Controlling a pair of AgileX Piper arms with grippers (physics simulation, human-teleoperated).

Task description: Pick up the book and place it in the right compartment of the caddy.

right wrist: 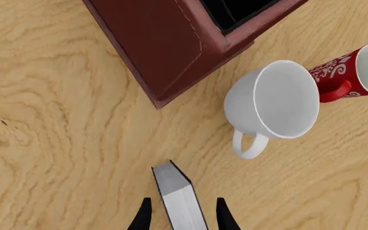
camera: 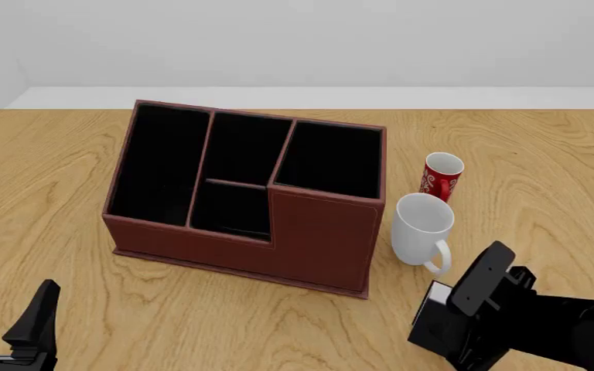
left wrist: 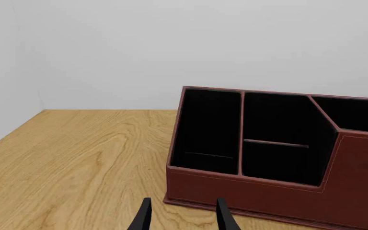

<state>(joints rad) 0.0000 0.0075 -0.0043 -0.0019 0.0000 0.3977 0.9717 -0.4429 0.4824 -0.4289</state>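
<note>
The black book [camera: 433, 317] with white page edges [right wrist: 178, 199] stands on the table in front of and to the right of the caddy [camera: 308, 232]. My right gripper [camera: 447, 321] [right wrist: 182, 218] is open and straddles the book, with a small gap showing on each side. The reddish-brown caddy's right compartment [camera: 330, 158] [left wrist: 356, 115] is black-lined, with nothing showing inside. My left gripper [camera: 3, 313] [left wrist: 182, 218] hangs open near the table's front left, short of the caddy's [left wrist: 363, 182] low front wall, with nothing between its fingers.
A white mug [camera: 421, 228] [right wrist: 273, 100] stands just right of the caddy's front corner [right wrist: 158, 43], close to the book. A red patterned mug [camera: 442, 178] [right wrist: 344, 72] stands behind it. Bare wooden table [camera: 49, 170] lies left of the caddy.
</note>
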